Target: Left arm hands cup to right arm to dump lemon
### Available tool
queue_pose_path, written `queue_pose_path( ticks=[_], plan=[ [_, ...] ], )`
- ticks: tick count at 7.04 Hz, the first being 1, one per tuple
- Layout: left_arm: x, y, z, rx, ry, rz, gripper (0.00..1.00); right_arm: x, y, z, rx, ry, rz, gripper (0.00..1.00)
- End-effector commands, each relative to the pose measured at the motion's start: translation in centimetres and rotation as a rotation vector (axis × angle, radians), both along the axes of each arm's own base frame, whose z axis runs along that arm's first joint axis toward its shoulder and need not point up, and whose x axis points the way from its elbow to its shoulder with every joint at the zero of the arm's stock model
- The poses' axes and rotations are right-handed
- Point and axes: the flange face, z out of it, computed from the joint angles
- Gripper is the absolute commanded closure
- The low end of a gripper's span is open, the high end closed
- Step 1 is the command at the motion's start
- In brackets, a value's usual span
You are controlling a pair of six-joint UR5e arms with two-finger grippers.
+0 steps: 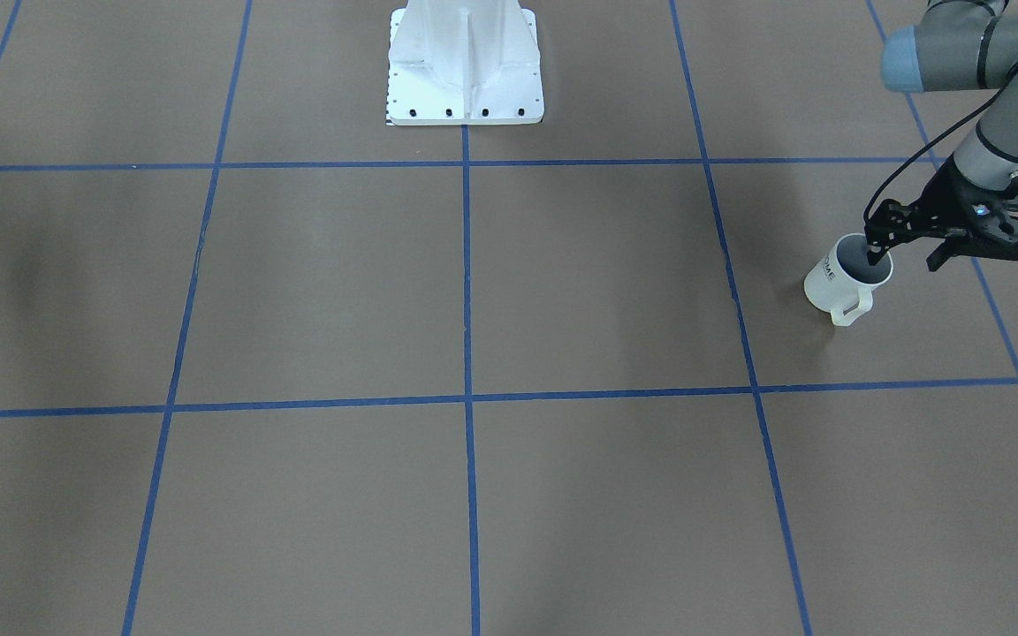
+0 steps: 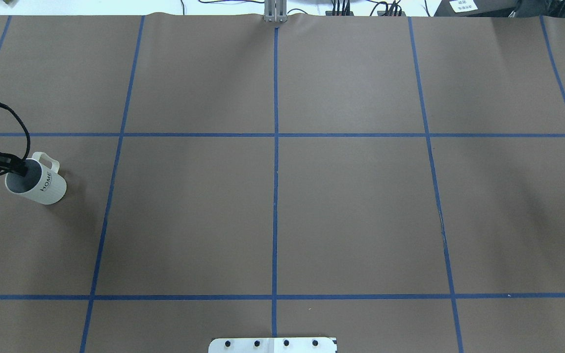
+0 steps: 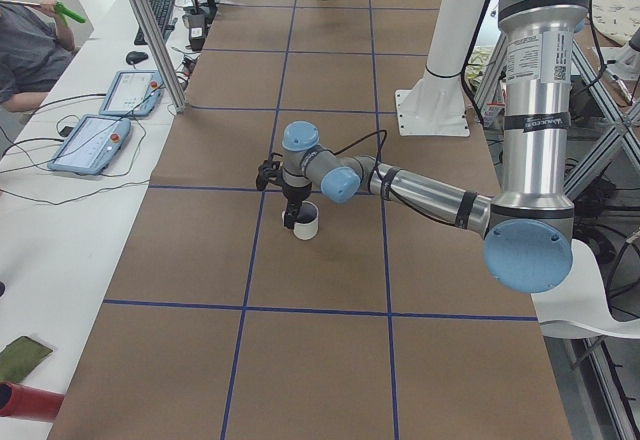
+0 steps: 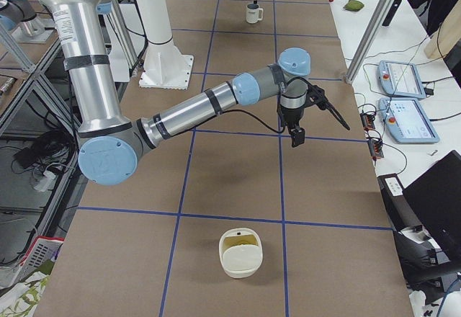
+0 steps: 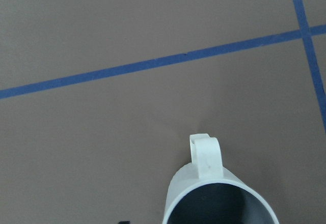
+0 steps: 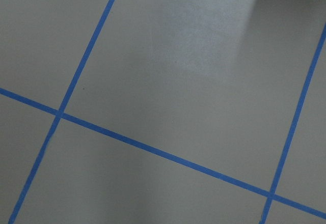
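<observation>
Brown paper covers the long worktop [image 2: 351, 211], ruled into big squares by blue tape [image 2: 275, 147]. White side benches [image 3: 60, 190] run along its far side from the robot and carry teach pendants [image 4: 408, 119] and loose cables. The robot's white pedestal [image 1: 465, 71] is bolted at the middle of the near edge.

The left arm [image 3: 430, 195] reaches out low to the left end of the worktop. The right arm [image 4: 194, 112] hangs over the right half, well apart from it.

A cream tub [image 4: 241, 253] with a yellowish inside sits at the right end, probably the place for dumping. The cup [image 2: 42, 184] stands at the far left, with its handle [image 5: 205, 155] pointing away from the robot.

The left end effector [image 1: 876, 254] has one finger dipped inside the mouth and the other outside the wall. They are not pressed tight on the rim. The right end effector [image 4: 297, 138] is wide open and empty. The lemon cannot be made out in the grey inside.

The step in hand looks like releasing the rim and withdrawing. A one-wall pinch lets a mug swing, so the fingers should be open and clear of the wall before a straight, slow rise. The cup should stay standing where it is as the hand leaves.
</observation>
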Motion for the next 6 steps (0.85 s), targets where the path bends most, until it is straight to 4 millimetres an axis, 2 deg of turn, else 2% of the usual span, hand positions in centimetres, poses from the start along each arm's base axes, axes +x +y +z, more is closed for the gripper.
queue_pose_path(
  ticks=[1,3,4,5,6],
  plan=[
    [-7.6,-1.8,1.0,0.035,-0.065,0.02,0.0,1.2,0.4,1.1,-0.016,0.005,0.015,0.0],
    [-17.7,-1.7,3.1,0.048,-0.091,0.06,0.0,2.0,1.0,3.6,-0.038,0.102,0.043,0.0],
    [-21.4,-0.6,4.5,-0.004,-0.051,0.06,0.0,2.1,1.1,4.3,-0.056,0.109,0.046,0.0],
    [-22.4,0.5,6.2,-0.033,-0.058,0.055,0.0,2.0,0.9,5.7,-0.088,0.114,0.042,0.0],
    [-22.3,1.5,9.3,-0.109,-0.044,0.05,0.0,1.9,0.6,7.5,-0.129,0.117,0.043,0.0]
  ],
)
